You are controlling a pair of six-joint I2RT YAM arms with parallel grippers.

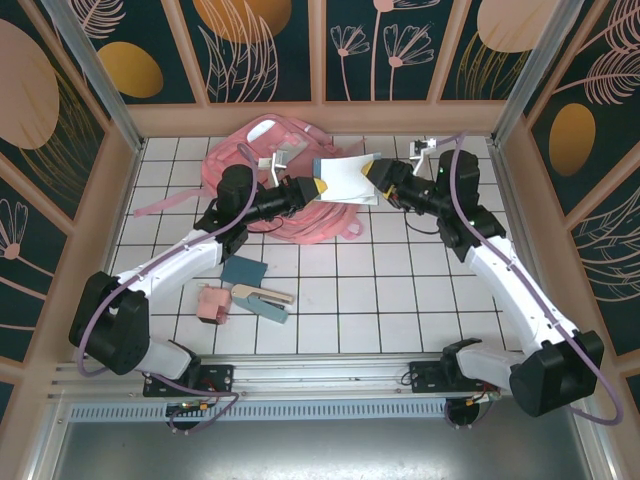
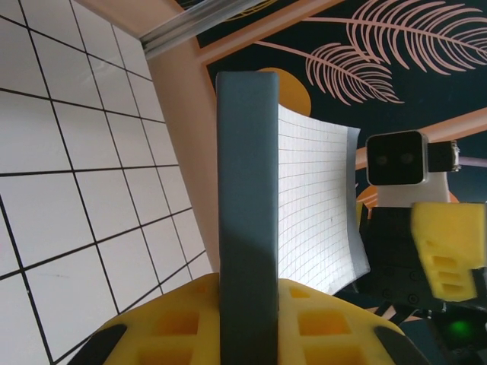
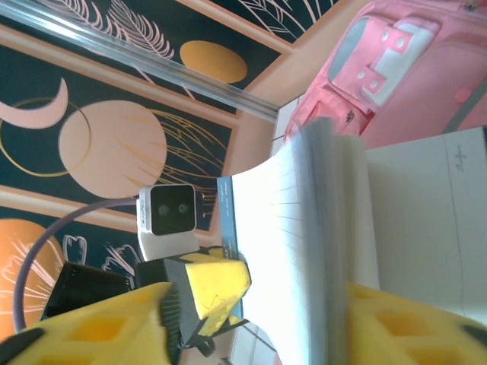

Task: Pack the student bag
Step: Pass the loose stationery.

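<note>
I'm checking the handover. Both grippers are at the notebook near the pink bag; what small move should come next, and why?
Probably the right gripper should back straight off the notebook. Its jaws stand apart around the pages, while the left gripper is clamped on the cover's edge, so the left arm seems to carry it by the bag.

Notebook (image 1: 345, 178) between left hand (image 1: 314, 187) and right hand (image 1: 372, 172), above right side of student bag (image 1: 250, 150) at table (image 1: 400, 290) rear

student bag (image 1: 232, 158) | soft pink backpack, pale strips; slumped flat; far side of tiled table (image 1: 400, 300), left of centre; strap trailing left
</note>
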